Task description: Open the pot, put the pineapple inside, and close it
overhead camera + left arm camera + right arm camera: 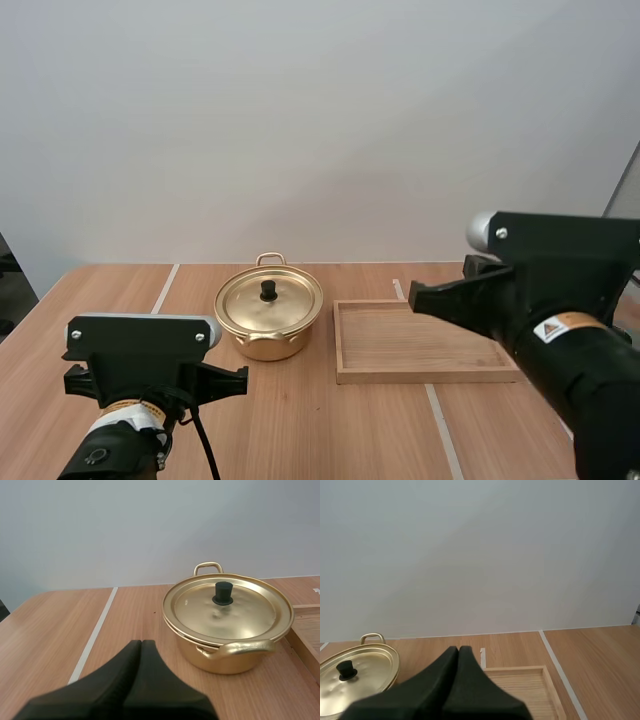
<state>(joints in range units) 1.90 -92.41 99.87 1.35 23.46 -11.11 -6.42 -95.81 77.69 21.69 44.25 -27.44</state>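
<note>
A golden pot (268,335) stands in the middle of the table with its lid (290,305) on and a black knob (268,290) on top. In the left wrist view my left gripper (141,644) is shut on nothing, its fingers lying together as one dark wedge, a short way in front of the pot (220,657) and to its left. My right gripper (458,650) is also shut on nothing; in the high view it hovers in front of the right part of the wooden tray (520,670), with the pot (365,667) off to its left.
A shallow wooden tray (430,377) lies just right of the pot with nothing in it. Pale tape lines (163,288) run across the wooden tabletop. My left arm (140,365) and right arm (560,310) hang over the table's near side.
</note>
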